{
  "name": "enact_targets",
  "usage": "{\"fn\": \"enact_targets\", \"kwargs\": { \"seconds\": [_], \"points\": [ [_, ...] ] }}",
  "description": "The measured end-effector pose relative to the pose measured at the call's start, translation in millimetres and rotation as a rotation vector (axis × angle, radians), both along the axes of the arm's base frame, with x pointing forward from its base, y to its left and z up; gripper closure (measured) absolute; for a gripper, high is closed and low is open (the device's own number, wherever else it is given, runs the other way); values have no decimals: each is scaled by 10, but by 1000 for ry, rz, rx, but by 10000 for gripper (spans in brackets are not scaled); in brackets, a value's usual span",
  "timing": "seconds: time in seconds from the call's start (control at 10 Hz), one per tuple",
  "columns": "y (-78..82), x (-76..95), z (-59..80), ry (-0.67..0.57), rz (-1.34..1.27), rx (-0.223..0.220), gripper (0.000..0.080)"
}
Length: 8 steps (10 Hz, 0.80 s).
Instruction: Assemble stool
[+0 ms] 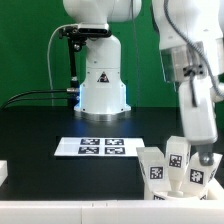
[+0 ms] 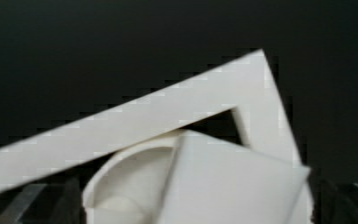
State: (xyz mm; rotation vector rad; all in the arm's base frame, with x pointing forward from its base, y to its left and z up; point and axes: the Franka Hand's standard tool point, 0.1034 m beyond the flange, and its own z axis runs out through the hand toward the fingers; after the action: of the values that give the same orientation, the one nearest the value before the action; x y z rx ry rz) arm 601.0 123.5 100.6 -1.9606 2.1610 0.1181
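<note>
Several short white stool legs with black-and-white tags (image 1: 176,160) stand close together at the table's front, on the exterior view's right. My gripper (image 1: 204,157) has come down among them. In the wrist view a chunky white leg (image 2: 208,182) shows in the gap between my dark fingers (image 2: 341,203), and the gripper (image 2: 197,212) is open. Beyond the leg lies a white angled bar (image 2: 247,92) forming a corner on the black table. The round seat disc does not show clearly in either view.
The marker board (image 1: 100,146) lies flat in the middle of the black table. The arm's white base (image 1: 103,85) stands behind it with cables running to the exterior view's left. A small white piece (image 1: 3,172) shows at the left edge.
</note>
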Motion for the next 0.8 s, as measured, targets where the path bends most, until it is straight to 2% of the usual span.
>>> {"fn": "enact_targets", "kwargs": {
  "seconds": [0.2,0.4,0.8],
  "points": [
    [-30,7,-9,-20,95,-15,150],
    [-36,7,-8,-54,289,-50,150],
    [18,56,91,-157,918,-149,150]
  ]
}}
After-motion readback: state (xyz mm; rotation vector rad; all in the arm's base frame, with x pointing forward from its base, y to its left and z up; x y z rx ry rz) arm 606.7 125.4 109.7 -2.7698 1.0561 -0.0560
